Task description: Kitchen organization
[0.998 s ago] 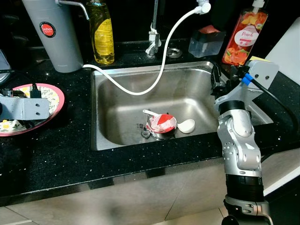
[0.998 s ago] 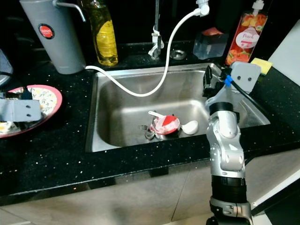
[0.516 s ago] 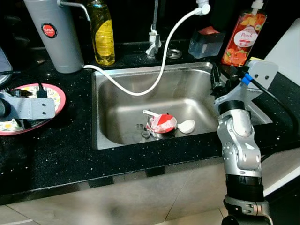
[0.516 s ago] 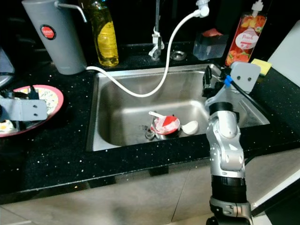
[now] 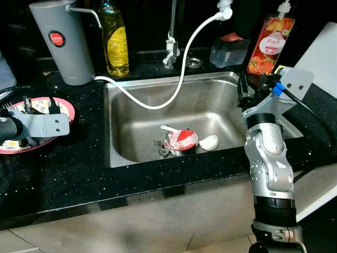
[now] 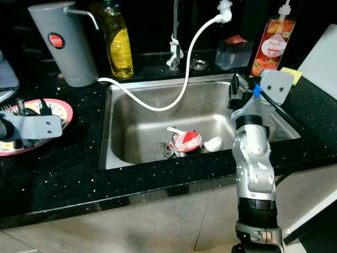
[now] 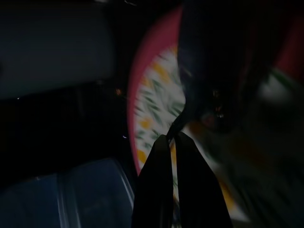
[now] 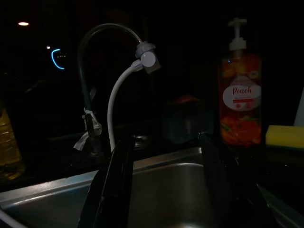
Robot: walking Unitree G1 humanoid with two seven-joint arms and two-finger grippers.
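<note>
Left gripper (image 7: 170, 137) shifted rightward over pink-rimmed floral plate (image 5: 63, 104) at counter's left edge, fingers together; right gripper (image 8: 164, 156) spread over steel sink (image 5: 126, 95). Lift clear slowly.

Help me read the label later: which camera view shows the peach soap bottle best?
The right wrist view: the peach soap bottle stands large and head-on, its label facing the camera, framed beside the open right gripper. The eye views show it smaller, at the counter's back right corner behind the sink.
</note>
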